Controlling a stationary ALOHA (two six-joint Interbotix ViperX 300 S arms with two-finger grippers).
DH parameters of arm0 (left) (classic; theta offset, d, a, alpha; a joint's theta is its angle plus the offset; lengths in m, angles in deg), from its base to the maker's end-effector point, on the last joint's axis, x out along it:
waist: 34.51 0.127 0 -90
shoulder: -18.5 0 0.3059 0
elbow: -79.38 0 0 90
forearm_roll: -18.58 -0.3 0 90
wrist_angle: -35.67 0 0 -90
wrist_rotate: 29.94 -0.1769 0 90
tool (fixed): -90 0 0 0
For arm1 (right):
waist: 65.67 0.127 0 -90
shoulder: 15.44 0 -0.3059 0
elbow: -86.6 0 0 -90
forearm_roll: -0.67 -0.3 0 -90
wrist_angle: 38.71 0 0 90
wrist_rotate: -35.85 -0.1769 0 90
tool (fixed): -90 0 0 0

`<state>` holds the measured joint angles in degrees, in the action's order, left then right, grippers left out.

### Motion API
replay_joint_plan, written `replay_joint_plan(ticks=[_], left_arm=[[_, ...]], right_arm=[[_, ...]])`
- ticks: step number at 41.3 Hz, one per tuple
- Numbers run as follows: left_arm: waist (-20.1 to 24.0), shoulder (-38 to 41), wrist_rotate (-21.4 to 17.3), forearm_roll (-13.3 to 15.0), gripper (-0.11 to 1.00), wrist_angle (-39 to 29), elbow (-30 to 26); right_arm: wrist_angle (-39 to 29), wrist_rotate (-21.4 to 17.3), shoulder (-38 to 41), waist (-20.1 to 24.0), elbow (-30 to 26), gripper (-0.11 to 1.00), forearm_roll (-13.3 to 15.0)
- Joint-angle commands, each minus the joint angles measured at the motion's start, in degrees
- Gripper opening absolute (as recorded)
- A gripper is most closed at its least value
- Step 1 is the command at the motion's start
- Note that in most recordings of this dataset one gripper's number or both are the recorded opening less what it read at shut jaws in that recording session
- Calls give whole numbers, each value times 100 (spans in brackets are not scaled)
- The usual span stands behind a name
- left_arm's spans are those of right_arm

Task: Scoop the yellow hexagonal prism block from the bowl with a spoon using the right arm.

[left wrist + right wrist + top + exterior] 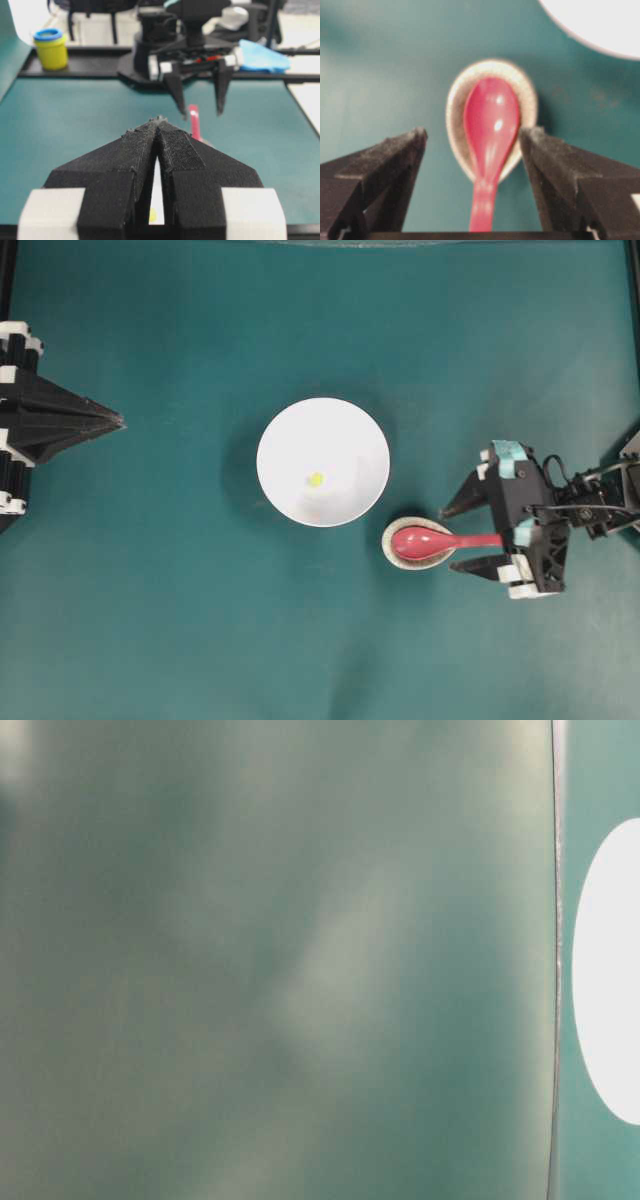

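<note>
Overhead, the yellow hexagonal prism block (316,479) lies inside the white bowl (290,430) at frame centre, while the right tool (456,538), jaws spread wide, straddles the red spoon's (425,542) handle on the spoon rest (388,543) at lower right. The left tool (118,421), jaws together, sits at the left edge. In the right wrist view the spoon (491,127) lies between the parted fingers (395,152), ungripped.

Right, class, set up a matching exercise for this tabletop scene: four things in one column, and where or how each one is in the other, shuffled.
Things
1. yellow hexagonal prism block
2. spoon
3. left gripper
4. right gripper

States
A. jaws wide open, one on each side of the red handle
B. scoop lying in the small speckled spoon rest
C. shut to a point, far from the dishes
D. lying inside the white bowl

Pairs: 1-D, 2-B, 3-C, 4-A
</note>
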<state>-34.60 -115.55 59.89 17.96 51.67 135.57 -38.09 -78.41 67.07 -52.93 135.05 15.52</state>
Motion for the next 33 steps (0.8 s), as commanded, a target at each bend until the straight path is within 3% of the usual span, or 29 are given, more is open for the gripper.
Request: replay_joint_plan(ticks=[1,10,21,26,33], left_arm=[[0,70,-9,-9,0,26,-149],[0,79,-26,-9,0,18,-141],[0,79,-26,-9,0,18,-141],[0,79,-26,-9,0,18,-141],[0,70,-26,-9,0,18,-141]], right_arm=[[422,-9,0,9,176,69,9],[1477,-9,220,9,773,69,-141],[2856,264,519,-18,1195,69,-756],[3243,782,563,-18,1274,69,-1301],[4034,1626,686,18,1459,69,-2479]])
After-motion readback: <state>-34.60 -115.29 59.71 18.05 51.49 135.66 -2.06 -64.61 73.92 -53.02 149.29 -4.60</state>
